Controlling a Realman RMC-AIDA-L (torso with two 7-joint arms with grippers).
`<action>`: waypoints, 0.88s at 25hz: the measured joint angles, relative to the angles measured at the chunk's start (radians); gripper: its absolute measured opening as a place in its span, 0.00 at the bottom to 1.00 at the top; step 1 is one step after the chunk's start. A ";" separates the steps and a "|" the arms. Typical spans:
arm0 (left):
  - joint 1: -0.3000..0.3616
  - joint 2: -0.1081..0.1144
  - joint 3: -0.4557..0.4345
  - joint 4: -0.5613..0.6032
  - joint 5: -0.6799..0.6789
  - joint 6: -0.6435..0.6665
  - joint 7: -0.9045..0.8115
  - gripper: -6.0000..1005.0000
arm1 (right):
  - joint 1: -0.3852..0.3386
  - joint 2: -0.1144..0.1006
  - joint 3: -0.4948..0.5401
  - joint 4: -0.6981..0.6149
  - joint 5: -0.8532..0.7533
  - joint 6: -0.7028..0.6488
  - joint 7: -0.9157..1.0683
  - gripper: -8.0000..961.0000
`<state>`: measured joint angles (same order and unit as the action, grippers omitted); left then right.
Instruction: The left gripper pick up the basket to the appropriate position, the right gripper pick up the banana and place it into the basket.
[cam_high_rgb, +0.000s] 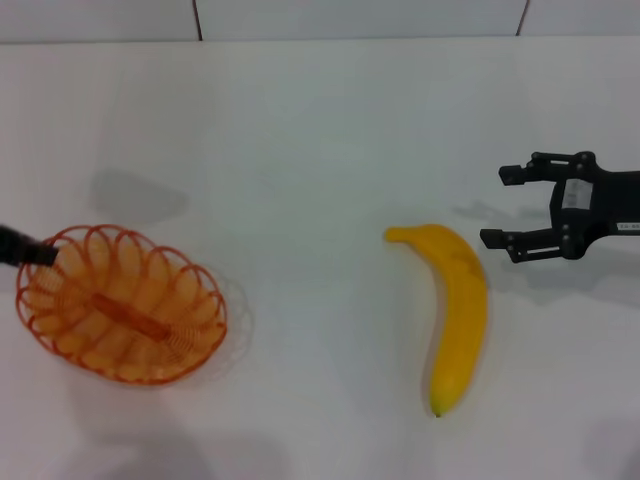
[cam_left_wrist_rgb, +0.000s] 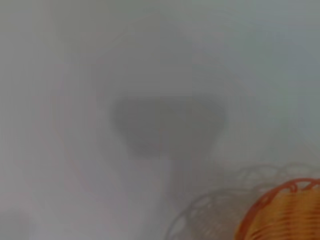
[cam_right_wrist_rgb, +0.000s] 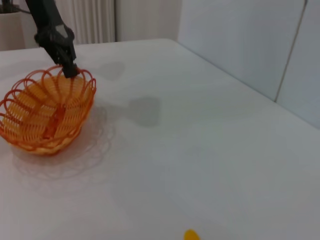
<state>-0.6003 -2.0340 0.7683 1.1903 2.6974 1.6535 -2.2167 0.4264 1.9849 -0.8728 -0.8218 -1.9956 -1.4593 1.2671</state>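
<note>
The orange wire basket (cam_high_rgb: 120, 318) is at the left of the white table; its rim also shows in the left wrist view (cam_left_wrist_rgb: 287, 212). My left gripper (cam_high_rgb: 42, 253) reaches in from the left edge and is shut on the basket's far-left rim, as the right wrist view shows for the left gripper (cam_right_wrist_rgb: 69, 69) and basket (cam_right_wrist_rgb: 47, 112). The yellow banana (cam_high_rgb: 455, 310) lies right of centre, with only its tip (cam_right_wrist_rgb: 190, 234) in the right wrist view. My right gripper (cam_high_rgb: 497, 206) hovers open just right of the banana's far end, holding nothing.
The white table (cam_high_rgb: 300, 150) stretches between the basket and the banana. A wall of pale panels (cam_high_rgb: 360, 18) runs along the far edge. The basket's wire shadow (cam_right_wrist_rgb: 95, 150) falls on the table beside it.
</note>
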 joint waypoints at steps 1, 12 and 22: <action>0.000 0.000 0.000 0.002 -0.017 -0.002 0.005 0.07 | 0.000 0.000 0.000 0.000 0.000 0.003 0.000 0.92; -0.001 -0.001 -0.005 -0.021 -0.122 -0.064 0.036 0.07 | 0.001 0.000 0.000 0.001 0.002 0.005 0.000 0.92; 0.005 -0.005 -0.007 -0.101 -0.183 -0.152 0.041 0.07 | 0.002 0.000 0.000 0.001 0.001 0.005 0.000 0.92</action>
<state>-0.5958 -2.0392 0.7614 1.0894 2.5142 1.5019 -2.1761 0.4280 1.9852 -0.8728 -0.8207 -1.9942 -1.4541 1.2670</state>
